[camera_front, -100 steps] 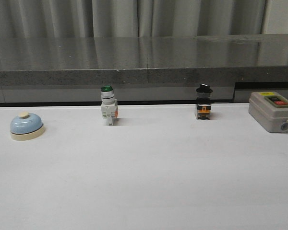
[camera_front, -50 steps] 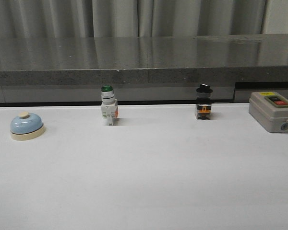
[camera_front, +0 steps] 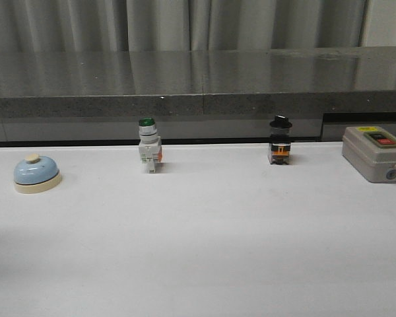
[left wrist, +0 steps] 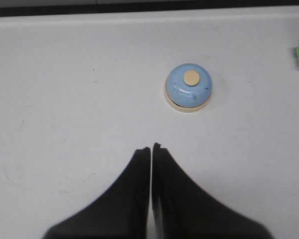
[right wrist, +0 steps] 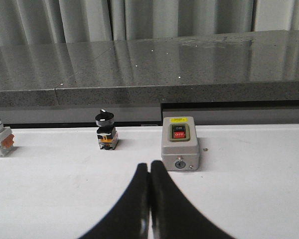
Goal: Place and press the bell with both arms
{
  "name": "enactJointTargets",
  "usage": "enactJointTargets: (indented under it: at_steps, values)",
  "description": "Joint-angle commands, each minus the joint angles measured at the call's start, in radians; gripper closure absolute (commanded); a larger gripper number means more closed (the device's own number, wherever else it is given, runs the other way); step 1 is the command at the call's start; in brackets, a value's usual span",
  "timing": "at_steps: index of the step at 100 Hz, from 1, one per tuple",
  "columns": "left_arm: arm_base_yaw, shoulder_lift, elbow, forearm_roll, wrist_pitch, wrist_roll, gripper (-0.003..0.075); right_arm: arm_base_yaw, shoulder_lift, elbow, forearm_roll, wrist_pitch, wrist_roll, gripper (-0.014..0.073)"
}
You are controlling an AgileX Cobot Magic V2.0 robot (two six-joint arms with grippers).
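Observation:
The bell (camera_front: 36, 174), a light-blue dome with a cream base and cream button, stands on the white table at the far left. It also shows from above in the left wrist view (left wrist: 188, 88). My left gripper (left wrist: 151, 148) is shut and empty, hovering above the table a short way from the bell. My right gripper (right wrist: 149, 165) is shut and empty, well above the table in front of the grey box. Neither gripper shows in the front view.
A green-capped white switch (camera_front: 148, 146) stands mid-left at the back of the table, a black knob switch (camera_front: 280, 140) mid-right, and a grey box with a red button (camera_front: 376, 154) at the far right. A dark stone ledge (camera_front: 198, 82) runs behind the table.

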Motion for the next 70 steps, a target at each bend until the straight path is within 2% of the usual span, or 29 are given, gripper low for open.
enactJointTargets:
  at_steps: [1,8,13,20,32,53,70]
  values:
    - [0.000,-0.009,-0.037,-0.017,-0.044,-0.009,0.0572,-0.006,-0.019,-0.015,0.000,-0.087,-0.002,0.0654]
    - [0.000,-0.009,-0.038,-0.017,-0.046,-0.009,0.0374,-0.006,-0.019,-0.015,0.000,-0.087,-0.002,0.0654]
    - [0.000,-0.009,-0.038,-0.017,-0.052,-0.009,0.0184,-0.006,-0.019,-0.015,0.000,-0.087,-0.002,0.0654]
    - [0.000,-0.007,-0.038,-0.017,-0.065,-0.009,-0.0005,-0.006,-0.019,-0.015,0.000,-0.087,-0.002,0.0654]
    - [0.000,0.003,-0.045,-0.027,-0.066,-0.009,0.0074,-0.006,-0.019,-0.015,0.000,-0.087,-0.002,0.0654]
    - [-0.009,0.085,-0.129,-0.059,-0.066,-0.009,0.0076,-0.006,-0.019,-0.015,0.000,-0.087,-0.002,0.0654]
    - [-0.076,0.222,-0.236,-0.059,-0.062,-0.001,0.0076,-0.006,-0.019,-0.015,0.000,-0.087,-0.002,0.0654]
